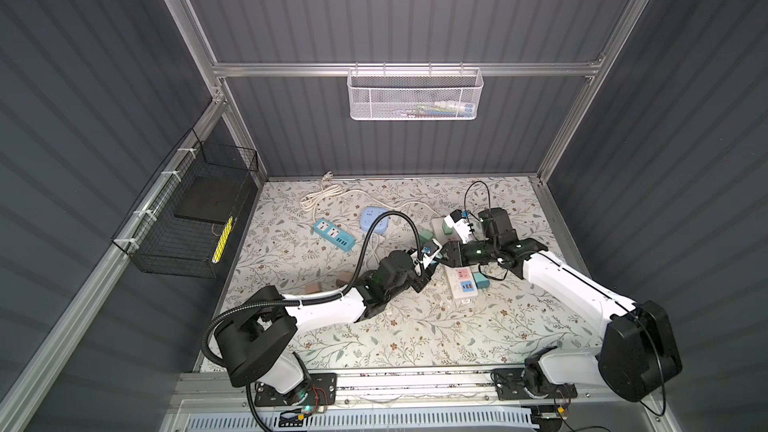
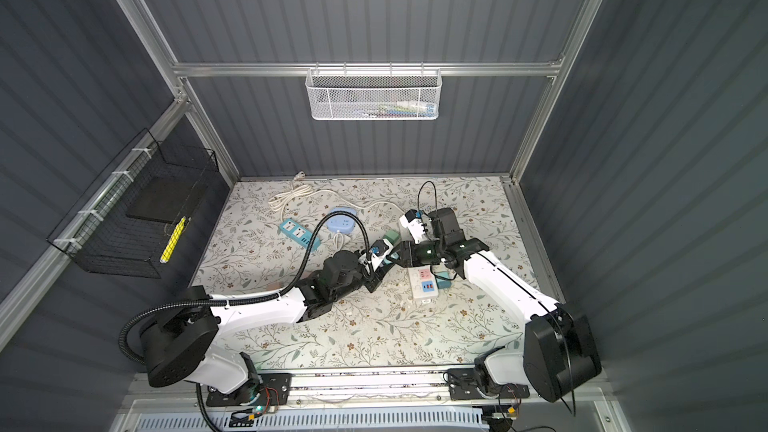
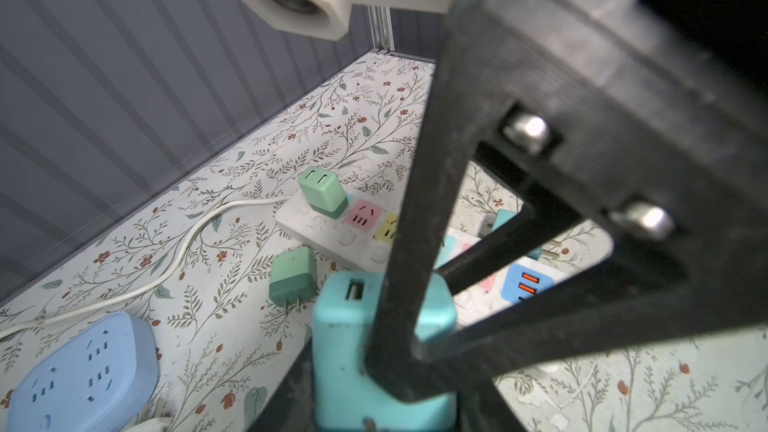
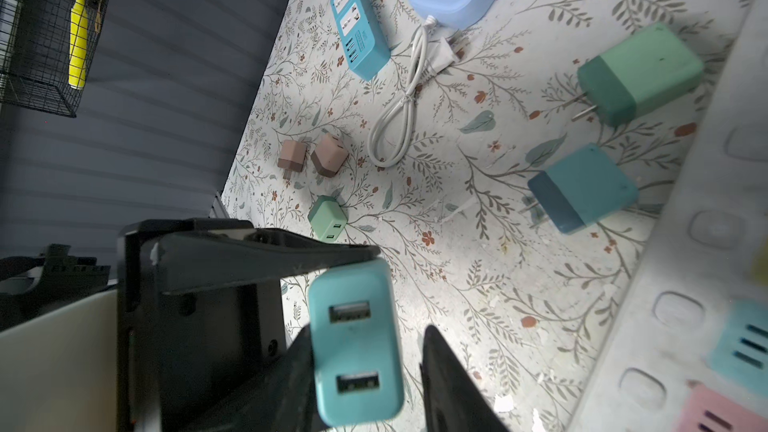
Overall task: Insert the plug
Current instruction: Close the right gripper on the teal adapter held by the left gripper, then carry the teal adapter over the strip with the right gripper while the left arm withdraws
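One plug (image 4: 354, 347), clamped in your left gripper (image 3: 376, 398), right gripper (image 4: 369, 351) loose around it; likely light, stiff: pinch flat sides

Your teal charger (image 4: 355, 342), lower centre, is smooth matt plastic, lightly scuffed; the floral table cover (image 4: 519, 284) looks a matt printed sheet, flaking in spots; the upper-left basket (image 4: 50, 97) is thin black wire.

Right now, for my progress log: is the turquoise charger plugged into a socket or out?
Out. The left gripper holds the turquoise charger in the air above the table, touching no socket.
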